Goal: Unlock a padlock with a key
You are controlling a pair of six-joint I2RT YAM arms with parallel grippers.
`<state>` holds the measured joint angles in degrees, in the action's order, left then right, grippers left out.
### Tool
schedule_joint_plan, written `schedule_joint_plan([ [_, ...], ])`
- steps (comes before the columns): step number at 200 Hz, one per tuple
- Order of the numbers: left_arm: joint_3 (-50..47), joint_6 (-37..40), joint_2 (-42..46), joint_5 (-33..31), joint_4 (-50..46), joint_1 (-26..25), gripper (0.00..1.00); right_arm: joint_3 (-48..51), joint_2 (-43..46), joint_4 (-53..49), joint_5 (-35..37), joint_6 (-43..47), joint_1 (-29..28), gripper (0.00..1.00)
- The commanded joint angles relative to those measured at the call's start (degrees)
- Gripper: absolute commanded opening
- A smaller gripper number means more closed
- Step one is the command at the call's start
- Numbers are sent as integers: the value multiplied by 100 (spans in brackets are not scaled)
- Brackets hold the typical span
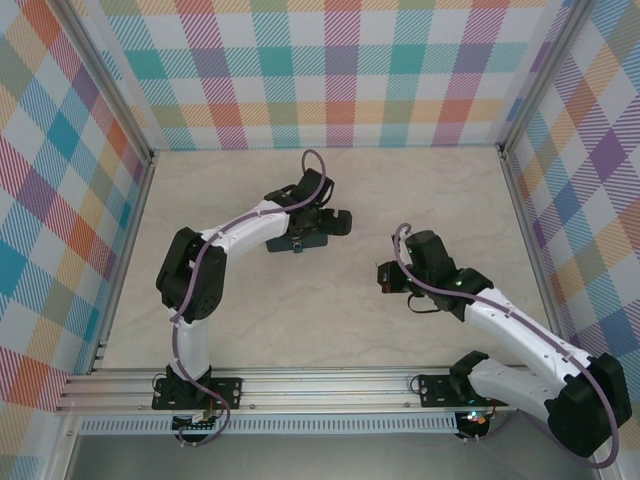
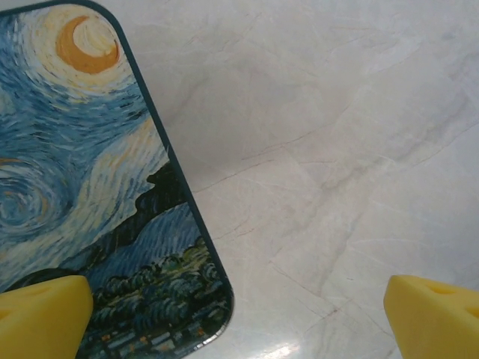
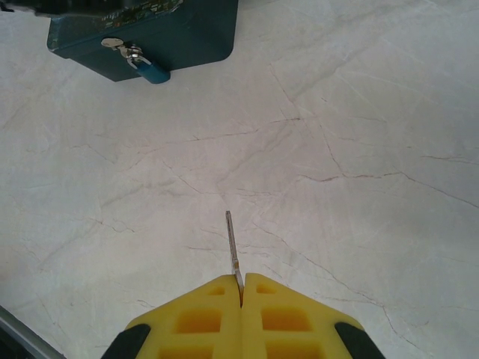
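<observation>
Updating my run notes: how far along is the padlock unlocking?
Done: the right hand has the key pinched, blade pointing forward. In hand: the left hand sits open over a corner of the tin, not gripping it. Left: the padlock hangs on the tin's front, apart from the key, so inserting and turning remain.

No text, number or brand can be read on the tin (image 2: pixel 75 187), the padlock (image 3: pixel 148 69) or the key (image 3: pixel 233 243).
</observation>
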<state>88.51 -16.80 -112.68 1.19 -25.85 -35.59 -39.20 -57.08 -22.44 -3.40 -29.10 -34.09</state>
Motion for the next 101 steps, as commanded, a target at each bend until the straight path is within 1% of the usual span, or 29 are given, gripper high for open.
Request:
schedule_joint_plan([
  [1, 167, 81, -193, 135, -138, -113, 100, 96, 231, -166, 87, -69, 25, 0],
  [38, 12, 8, -317, 196, -245, -299, 100, 57, 273, -416, 156, -120, 25, 0],
  [60, -336, -114, -186, 276, -48, -489, 100, 11, 285, -584, 233, -82, 25, 0],
  [101, -955, -341, 179, 158, 243, -900, 100, -86, 376, -969, 473, 27, 122, 0],
])
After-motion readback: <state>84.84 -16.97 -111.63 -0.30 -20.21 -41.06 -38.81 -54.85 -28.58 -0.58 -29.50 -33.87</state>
